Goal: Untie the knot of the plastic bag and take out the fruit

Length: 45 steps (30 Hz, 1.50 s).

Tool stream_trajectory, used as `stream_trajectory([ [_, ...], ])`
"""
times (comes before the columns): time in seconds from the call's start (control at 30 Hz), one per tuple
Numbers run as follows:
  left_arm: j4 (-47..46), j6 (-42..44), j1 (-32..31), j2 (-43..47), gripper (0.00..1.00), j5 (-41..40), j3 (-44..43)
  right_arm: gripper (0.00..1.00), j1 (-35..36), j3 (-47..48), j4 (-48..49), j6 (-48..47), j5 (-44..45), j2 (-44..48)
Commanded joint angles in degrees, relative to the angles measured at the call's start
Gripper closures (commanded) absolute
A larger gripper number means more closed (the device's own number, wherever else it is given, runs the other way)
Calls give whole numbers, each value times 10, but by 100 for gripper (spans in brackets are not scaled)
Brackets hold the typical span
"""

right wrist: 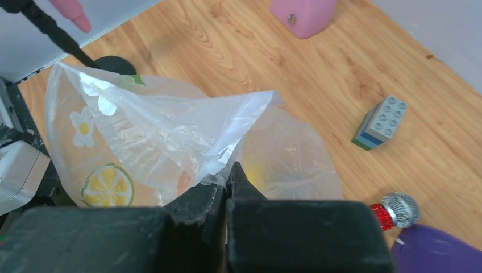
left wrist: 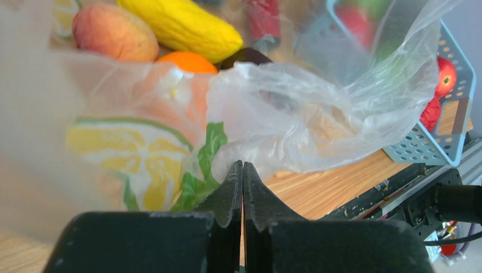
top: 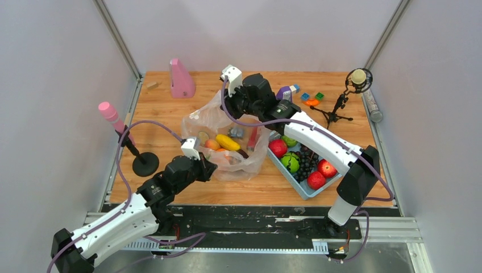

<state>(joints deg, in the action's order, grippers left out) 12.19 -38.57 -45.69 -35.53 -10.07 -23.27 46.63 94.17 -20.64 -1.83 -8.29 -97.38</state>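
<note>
On the wooden surface (top: 165,111), centre: plastic bag (top: 253,152), crinkled and see-through, just beside the left edge of the blue tray (top: 287,176). The bag mouth is spread open between the two arms.

The right gripper (right wrist: 228,169) has its jaws together, clamped on the far edge of the film, which is raised off the wood. The left gripper (left wrist: 242,165) has its jaws together at the near edge, with film behind the tips but not pinched.

Inside the bag, lying low, are a yellow banana (top: 227,142), a peach-coloured round fruit (top: 212,144) just left of it, and an orange piece (left wrist: 187,61) close beside both. The film carries lemon-slice and flower prints.

The tray holds red apples (top: 278,148), dark grapes (top: 307,163) and a green fruit (top: 290,163).
</note>
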Motion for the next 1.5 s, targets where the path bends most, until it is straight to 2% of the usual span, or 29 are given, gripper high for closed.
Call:
stream_trajectory([
  [0.0,15,-42,-4,26,100,-15,29,100,-7,38,11,-17,54,22],
  [0.33,46,-75,-5,12,100,-36,58,100,-7,72,8,-101,160,28],
  [0.5,51,-76,-5,4,100,-31,53,95,-3,43,-9,-98,130,66],
  [0.57,74,-70,-5,27,100,-28,37,84,1,22,-14,-87,97,88],
  [0.7,142,-44,-5,105,100,-32,-31,49,11,-6,-17,-62,93,134],
  [0.77,171,-29,-5,125,100,-34,-64,39,14,-16,-17,-50,92,158],
  [0.87,191,-10,-5,131,100,-26,-118,31,18,-29,-16,-32,93,193],
  [0.97,188,-1,-5,122,100,-12,-158,35,20,-52,-18,-5,59,229],
  [1.17,145,13,-5,75,100,-35,-180,70,37,-119,-14,73,-7,271],
  [1.47,51,39,-5,-64,100,-85,-194,87,101,-177,38,156,51,190],
])
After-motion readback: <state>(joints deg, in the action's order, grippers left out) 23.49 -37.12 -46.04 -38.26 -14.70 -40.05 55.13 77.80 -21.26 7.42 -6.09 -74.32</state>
